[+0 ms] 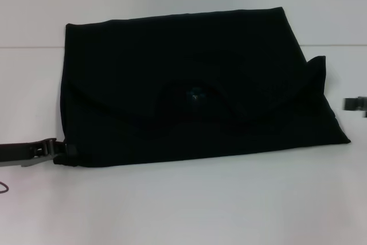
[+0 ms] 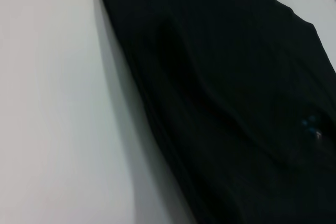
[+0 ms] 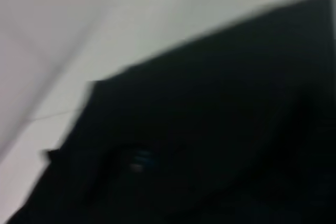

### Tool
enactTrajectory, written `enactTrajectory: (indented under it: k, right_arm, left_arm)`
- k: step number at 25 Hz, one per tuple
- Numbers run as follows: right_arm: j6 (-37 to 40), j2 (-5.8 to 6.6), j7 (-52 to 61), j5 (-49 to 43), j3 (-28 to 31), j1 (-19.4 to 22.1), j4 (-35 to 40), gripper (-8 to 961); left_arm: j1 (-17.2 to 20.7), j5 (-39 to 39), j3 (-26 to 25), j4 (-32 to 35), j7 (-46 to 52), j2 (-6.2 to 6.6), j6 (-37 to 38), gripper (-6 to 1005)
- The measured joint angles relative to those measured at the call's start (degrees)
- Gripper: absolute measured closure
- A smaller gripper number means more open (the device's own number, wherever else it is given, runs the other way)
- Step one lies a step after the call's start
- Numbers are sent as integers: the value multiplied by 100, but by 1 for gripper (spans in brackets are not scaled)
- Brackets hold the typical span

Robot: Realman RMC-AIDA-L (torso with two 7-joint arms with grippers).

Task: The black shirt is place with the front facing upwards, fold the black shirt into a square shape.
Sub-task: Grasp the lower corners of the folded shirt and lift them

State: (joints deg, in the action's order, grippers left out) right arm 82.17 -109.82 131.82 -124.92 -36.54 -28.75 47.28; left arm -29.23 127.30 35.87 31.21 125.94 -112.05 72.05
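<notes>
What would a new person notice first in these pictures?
First, the black shirt, partly folded into a wide dark shape that covers the middle of the white table, with its small blue neck label near the centre. Next, the left gripper at the shirt's near left corner. The right gripper shows only at the right edge.

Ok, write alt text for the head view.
A black shirt, partly folded into a wide rectangle, lies on a white table. The left hand is at its near left corner; the right hand sits off its right edge.
</notes>
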Motion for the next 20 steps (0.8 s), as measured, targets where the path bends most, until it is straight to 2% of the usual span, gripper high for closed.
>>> enactTrajectory:
  k: [2, 4, 6, 9, 14, 20]
  right_arm:
    - [52, 180, 580, -519, 36, -242, 9, 98]
    - [87, 229, 907, -1192, 85, -500, 99, 102]
    - [25, 200, 1042, -1782, 114, -721, 153, 106]
    - [-318, 72, 1062, -2500, 43, -1121, -57, 112]
    - [-901, -52, 1012, -2714, -309, -1504, -709, 122]
    - [-1401, -196, 1013, -2721, -673, -1625, -973, 134]
  left_arm:
    - [5, 0, 0, 4, -18, 0, 49, 938]
    - [10, 0, 1, 6, -44, 0, 73, 937]
    - [11, -1, 1, 8, -53, -1, 99, 935]
    - [8, -8, -10, 14, -72, -1, 202, 933]
    - [-2, -13, -17, 23, -81, 2, 231, 929]
    - [-4, -13, -19, 26, -113, -19, 264, 925]
